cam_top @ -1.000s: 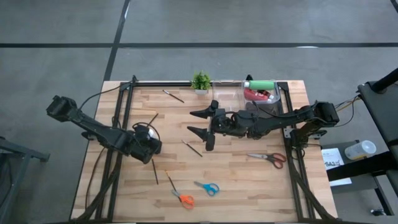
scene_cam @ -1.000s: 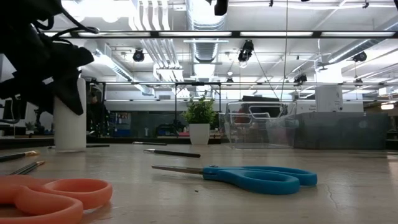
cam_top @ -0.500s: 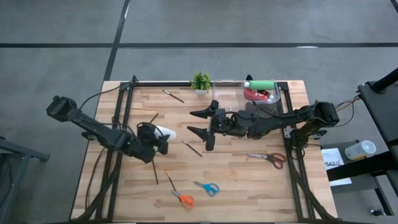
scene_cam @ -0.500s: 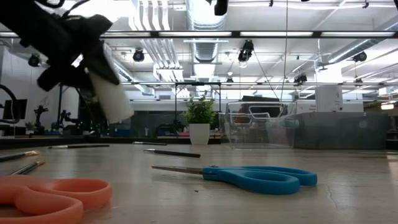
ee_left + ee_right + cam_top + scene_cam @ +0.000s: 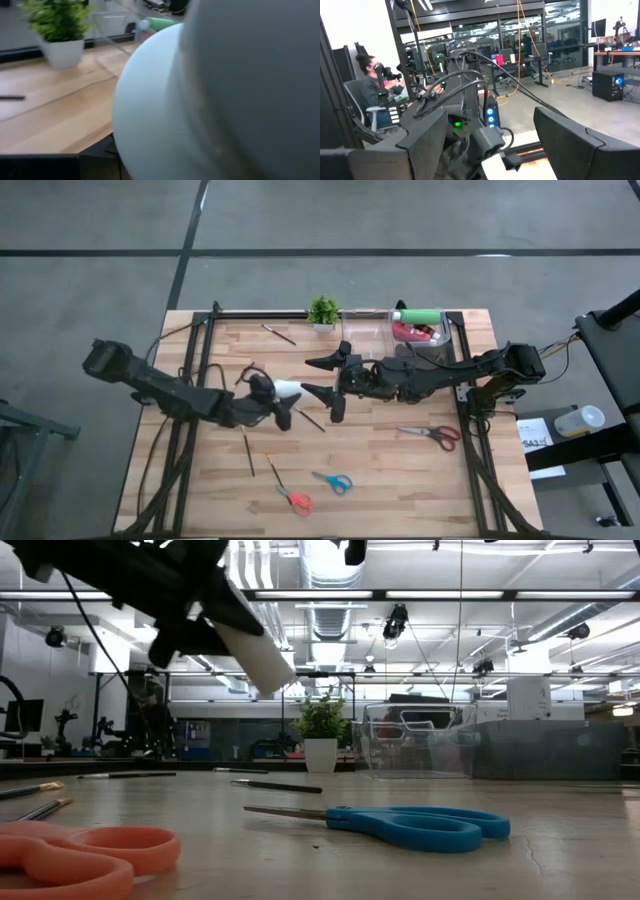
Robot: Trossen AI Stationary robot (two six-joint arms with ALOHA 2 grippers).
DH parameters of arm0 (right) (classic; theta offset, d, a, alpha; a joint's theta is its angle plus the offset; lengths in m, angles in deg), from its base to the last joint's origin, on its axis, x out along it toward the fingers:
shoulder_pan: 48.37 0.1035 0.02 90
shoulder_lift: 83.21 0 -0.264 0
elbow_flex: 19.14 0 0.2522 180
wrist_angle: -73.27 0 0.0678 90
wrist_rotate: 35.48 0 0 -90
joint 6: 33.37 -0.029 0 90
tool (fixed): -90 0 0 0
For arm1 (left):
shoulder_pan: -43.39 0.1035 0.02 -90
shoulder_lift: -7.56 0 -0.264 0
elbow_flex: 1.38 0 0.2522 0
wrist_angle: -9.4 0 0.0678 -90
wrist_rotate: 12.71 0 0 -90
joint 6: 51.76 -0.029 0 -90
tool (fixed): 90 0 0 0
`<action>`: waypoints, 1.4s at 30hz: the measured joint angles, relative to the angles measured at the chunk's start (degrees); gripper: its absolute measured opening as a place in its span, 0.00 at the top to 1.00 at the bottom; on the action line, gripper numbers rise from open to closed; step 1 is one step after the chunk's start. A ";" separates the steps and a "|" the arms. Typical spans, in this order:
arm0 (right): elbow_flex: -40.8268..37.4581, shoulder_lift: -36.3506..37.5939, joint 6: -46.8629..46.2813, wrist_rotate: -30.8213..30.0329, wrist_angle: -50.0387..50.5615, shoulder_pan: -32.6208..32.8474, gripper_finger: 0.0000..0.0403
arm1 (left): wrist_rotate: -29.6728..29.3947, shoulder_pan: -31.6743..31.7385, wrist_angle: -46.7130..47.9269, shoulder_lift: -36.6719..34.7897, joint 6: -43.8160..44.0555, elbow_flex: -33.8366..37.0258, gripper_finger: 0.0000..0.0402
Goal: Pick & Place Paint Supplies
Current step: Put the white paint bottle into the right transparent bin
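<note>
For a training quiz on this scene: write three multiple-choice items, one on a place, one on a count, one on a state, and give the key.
1. Where is the clear bin?
A. far right corner of the table
B. near left corner
C. on the floor

2. How many pairs of scissors lie on the table?
A. one
B. three
C. five

3. What is the left claw doing?
A. hanging empty
B. holding the white bottle in the air
C. pressing a brush down

Key: 1 A, the high view shows the bin by the plant at the far edge. 2 B, orange, blue and red. 3 B, the low view shows the bottle lifted clear of the table.
</note>
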 joint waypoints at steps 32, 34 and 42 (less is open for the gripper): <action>0.00 -0.07 0.14 0.08 1.33 0.06 0.27 | 20.15 8.86 8.82 24.46 -9.28 -21.38 0.49; -0.02 -0.11 0.15 0.09 1.48 0.07 0.27 | 20.90 9.38 8.81 25.15 -9.13 -21.42 0.49; -0.02 -0.09 0.11 0.08 1.78 0.04 0.27 | 25.01 11.28 9.83 27.36 0.24 -21.45 0.49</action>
